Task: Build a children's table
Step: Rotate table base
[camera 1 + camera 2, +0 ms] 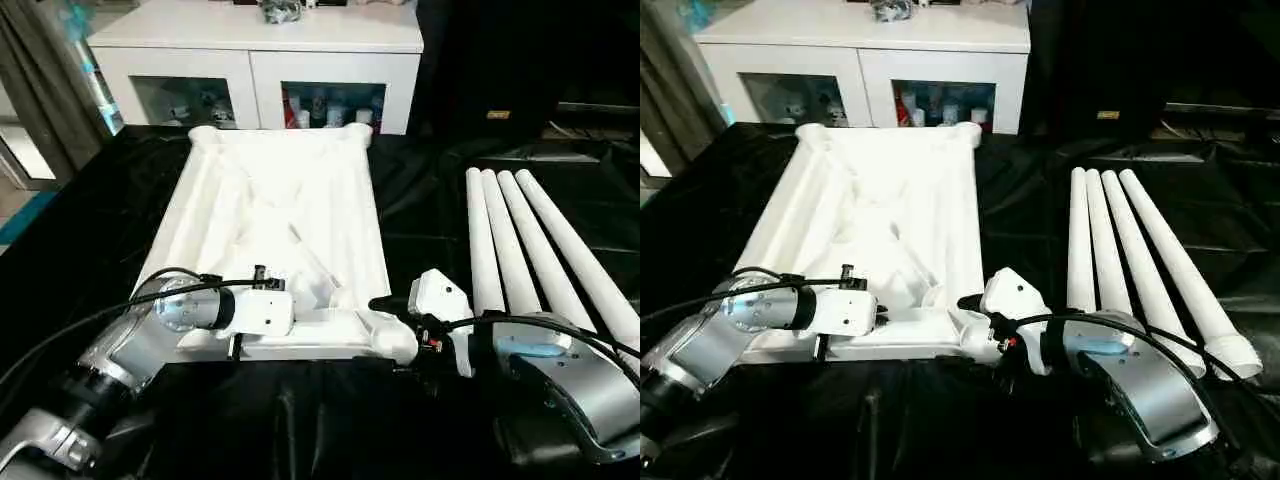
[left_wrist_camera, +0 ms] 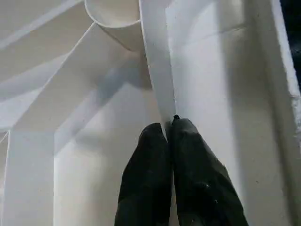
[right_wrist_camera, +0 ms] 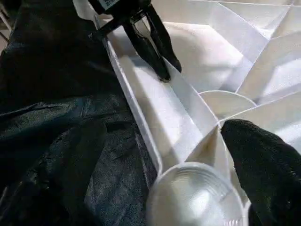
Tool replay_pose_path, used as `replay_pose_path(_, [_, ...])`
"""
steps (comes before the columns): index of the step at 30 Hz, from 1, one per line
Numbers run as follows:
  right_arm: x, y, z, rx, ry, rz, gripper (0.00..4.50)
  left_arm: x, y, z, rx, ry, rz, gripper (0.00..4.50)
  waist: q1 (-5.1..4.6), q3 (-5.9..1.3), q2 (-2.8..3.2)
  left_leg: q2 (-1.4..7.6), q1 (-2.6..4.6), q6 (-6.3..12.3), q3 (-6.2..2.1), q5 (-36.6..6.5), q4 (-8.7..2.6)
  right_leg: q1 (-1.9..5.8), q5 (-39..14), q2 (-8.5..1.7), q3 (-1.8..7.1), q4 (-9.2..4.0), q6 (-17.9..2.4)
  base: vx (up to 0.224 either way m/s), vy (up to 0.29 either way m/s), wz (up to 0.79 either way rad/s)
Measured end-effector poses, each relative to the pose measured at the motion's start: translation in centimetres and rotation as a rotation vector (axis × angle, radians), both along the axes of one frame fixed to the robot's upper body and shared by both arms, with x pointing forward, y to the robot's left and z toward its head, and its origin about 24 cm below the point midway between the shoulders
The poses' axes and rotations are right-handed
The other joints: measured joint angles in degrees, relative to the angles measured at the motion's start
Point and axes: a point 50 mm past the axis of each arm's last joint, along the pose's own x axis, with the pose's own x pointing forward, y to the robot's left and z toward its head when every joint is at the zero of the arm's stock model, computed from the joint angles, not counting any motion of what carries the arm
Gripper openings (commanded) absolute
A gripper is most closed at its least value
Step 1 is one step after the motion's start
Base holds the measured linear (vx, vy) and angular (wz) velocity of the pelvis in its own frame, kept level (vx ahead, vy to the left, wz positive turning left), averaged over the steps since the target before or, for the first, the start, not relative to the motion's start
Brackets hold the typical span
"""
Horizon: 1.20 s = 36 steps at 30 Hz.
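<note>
Robot's claws work the near edge of an upturned children's table top.

The left claw [image 2: 169,129] is pinched onto a thin rib of the white table top [image 1: 270,200], which lies ribbed side up on a black cloth [image 1: 300,420]. The right claw [image 3: 225,155], fingers spread apart, straddles the rounded near corner socket [image 3: 193,193]. Four white tube legs [image 1: 530,245] lie side by side to the right; a white glass-door cabinet [image 1: 260,55] stands behind.

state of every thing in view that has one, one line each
white plastic table top: upside down on the black cloth, ribs up, sockets empty
four white tube legs: loose, side by side on the cloth
left gripper: shut on a thin rib
right gripper: open at near corner socket
</note>
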Motion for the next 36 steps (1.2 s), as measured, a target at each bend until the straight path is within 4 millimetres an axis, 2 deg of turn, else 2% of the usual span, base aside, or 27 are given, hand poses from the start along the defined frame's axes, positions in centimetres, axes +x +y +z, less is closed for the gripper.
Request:
replay_pose_path(9, [0.1, 0.2, 0.0, 0.009, -0.001, -0.006, 4.5, -0.7, -0.3, 0.0, -0.044, 0.064, 0.115, 0.01, 0.09, 0.01, 0.03, 0.01, -0.03, 0.01, 0.0, 0.0, 0.0, 0.01, 0.0, 0.0, -0.01, -0.08, 0.0, 0.0, 0.0, 0.0])
replay_pose_path(16, [0.1, 0.1, -0.1, 0.007, 0.0, -0.013, 4.5, -0.7, -0.6, -0.2, -0.054, 0.061, 0.134, 0.01, 0.28, 0.01, 0.04, 0.01, 0.05, 0.01, 0.01, 0.0, 0.0, 0.07, 0.0, 0.0, -0.01, -0.03, 0.0, 0.0, 0.0, 0.0])
replay_pose_path(17, [0.1, 0.1, -0.1, 0.007, 0.0, -0.013, 4.5, -0.7, -0.6, -0.2, -0.056, 0.056, 0.129, 0.32, 0.3, 0.0, 0.05, 0.01, 0.07, 0.01, 0.0, 0.0, 0.0, 0.08, 0.0, 0.0, -0.01, 0.0, 0.0, 0.0, 0.0, 0.0])
replay_pose_path(19, [0.1, 0.1, -0.1, 0.007, 0.006, -0.015, 4.5, -0.6, -0.5, -0.3, -0.062, 0.043, 0.12, 0.64, 0.32, -0.02, 0.08, 0.01, 0.12, 0.01, 0.0, 0.0, -0.01, 0.11, 0.0, 0.0, -0.01, 0.04, 0.0, 0.0, 0.0, 0.0])
replay_pose_path(21, [0.2, 0.0, -0.1, 0.012, 0.024, -0.027, 4.5, -0.6, 0.0, 0.0, -0.094, 0.043, 0.13, 0.66, 0.32, 0.02, 0.04, 0.02, 0.14, -0.02, 0.0, 0.0, 0.0, 0.1, 0.0, 0.0, -0.03, 0.13, 0.0, 0.0, 0.0, 0.0])
replay_pose_path(23, [0.4, -0.3, 0.1, 0.016, 0.026, -0.043, 4.5, -0.5, 0.3, 0.4, -0.13, 0.049, 0.137, 0.88, 0.27, 0.02, 0.04, 0.02, 0.15, -0.17, 0.01, -0.1, 0.0, 0.1, 0.0, 0.0, -0.01, 0.14, 0.0, 0.0, 0.0, 0.0])
replay_pose_path(26, [0.7, -0.6, 0.7, 0.043, 0.01, -0.069, 4.5, -0.6, 0.9, 1.9, -0.227, 0.086, 0.159, 1.07, 0.13, 0.02, 0.03, 0.02, 0.15, -0.23, 0.02, -0.1, 0.01, 0.1, 0.0, 0.0, 0.0, 0.14, 0.0, 0.0, 0.0, 0.0])
replay_pose_path(28, [1.3, -0.5, 1.4, 0.078, -0.016, -0.104, 4.5, -0.7, 1.5, 2.9, -0.286, 0.111, 0.177, 1.07, 0.0, 0.02, 0.07, 0.02, 0.17, -0.25, 0.02, -0.1, 0.01, 0.09, 0.0, 0.0, 0.0, 0.17, 0.0, 0.0, 0.0, 0.0])
replay_pose_path(30, [3.4, 0.0, 3.3, 0.174, -0.074, -0.229, 4.5, -0.9, 2.2, 3.9, -0.366, 0.147, 0.205, 1.07, -0.43, 0.04, 0.12, 0.02, 0.17, -0.39, 0.03, 0.0, 0.0, 0.05, 0.0, 0.01, 0.02, 0.26, -0.1, 0.0, 0.0, 0.0])
replay_pose_path(33, [6.2, -0.9, 5.7, 0.232, -0.149, -0.451, 4.5, -0.7, 2.2, 5.1, -0.456, 0.141, 0.221, 1.07, -0.06, 0.05, 0.13, 0.02, 0.22, -0.43, 0.03, 0.0, 0.0, 0.1, 0.1, 0.01, -0.01, 0.23, -0.1, 0.0, 0.0, 0.0])
replay_pose_path(36, [7.2, -1.9, 5.4, 0.202, -0.139, -0.608, 4.5, -0.5, 2.4, 5.3, -0.493, 0.148, 0.259, 1.07, 0.44, 0.03, 0.06, 0.02, 0.15, -0.43, 0.07, 0.1, 0.0, 0.12, 0.1, 0.01, 0.06, 0.15, -0.1, 0.0, 0.0, 0.0])
